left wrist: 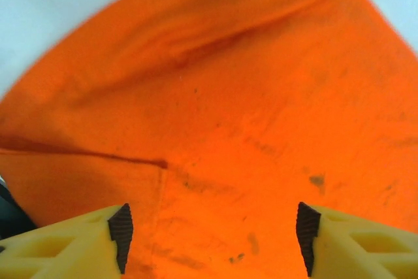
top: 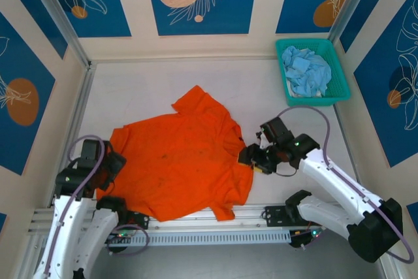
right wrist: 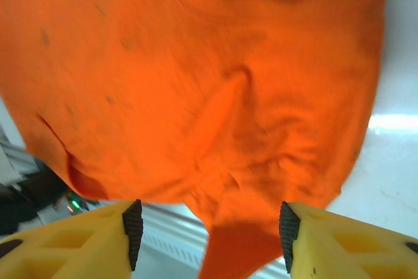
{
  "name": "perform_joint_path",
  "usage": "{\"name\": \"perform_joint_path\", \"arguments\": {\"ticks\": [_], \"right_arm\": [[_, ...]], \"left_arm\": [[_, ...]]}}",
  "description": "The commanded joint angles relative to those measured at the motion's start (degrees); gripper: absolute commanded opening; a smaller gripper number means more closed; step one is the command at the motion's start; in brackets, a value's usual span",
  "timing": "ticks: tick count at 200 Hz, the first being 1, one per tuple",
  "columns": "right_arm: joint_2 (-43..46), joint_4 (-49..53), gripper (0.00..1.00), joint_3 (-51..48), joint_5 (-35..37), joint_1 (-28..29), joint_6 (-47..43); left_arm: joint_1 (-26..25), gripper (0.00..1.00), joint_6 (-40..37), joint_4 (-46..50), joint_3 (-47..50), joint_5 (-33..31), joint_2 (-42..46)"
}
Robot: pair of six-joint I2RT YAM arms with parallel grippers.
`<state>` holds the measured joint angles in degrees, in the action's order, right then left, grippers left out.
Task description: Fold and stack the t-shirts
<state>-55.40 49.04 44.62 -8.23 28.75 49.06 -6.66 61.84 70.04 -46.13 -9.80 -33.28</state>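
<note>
Orange t-shirt [top: 179,161] spread, teal basket [top: 341,73] well apart

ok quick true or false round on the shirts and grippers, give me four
1. The orange t-shirt lies spread out on the table. True.
2. The blue t-shirts sit folded beside it. False: they are bunched in the teal basket at the far right corner.
3. The left gripper and right gripper are both open. True.
4. The right gripper hangs over the basket. False: it is at the orange t-shirt's right edge.
</note>
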Motion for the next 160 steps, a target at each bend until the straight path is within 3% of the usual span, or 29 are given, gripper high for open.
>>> {"name": "perform_joint_path", "arguments": {"ticks": [1,23,52,74,86,121,160], "right_arm": [[-1.7,0.2,0.61,6.8,4.7,-5.0,-0.2],[-9.7,-5.2,0.59,12.2,7.1,-6.6,0.1],[-31.1,-6.2,0.39,27.4,4.5,-4.4,-4.2],[-48.5,-2.4,0.23,41.0,1.9,-1.8,-6.8],[-56.4,-1.4,0.22,48.4,1.0,-0.3,-8.0],[-76.0,7.0,0.22,68.9,4.5,1.9,-9.3],[-87.6,14.4,0.25,82.2,8.1,-0.3,-7.2]], "left_arm": [[-0.1,0.73,-4.2,-1.0,-8.6,-7.1,-6.2],[-0.1,0.75,-11.2,-4.5,-15.1,-3.8,-18.0],[-0.2,0.67,-17.6,-10.4,-19.9,6.4,-34.5],[-0.9,0.59,-19.5,-12.5,-22.4,10.0,-46.9],[-1.3,0.54,-19.6,-13.5,-23.3,10.6,-52.3],[-1.3,0.54,-18.5,-17.9,-23.2,12.5,-64.7],[-1.2,0.54,-18.2,-21.0,-27.2,15.0,-76.4]]}}
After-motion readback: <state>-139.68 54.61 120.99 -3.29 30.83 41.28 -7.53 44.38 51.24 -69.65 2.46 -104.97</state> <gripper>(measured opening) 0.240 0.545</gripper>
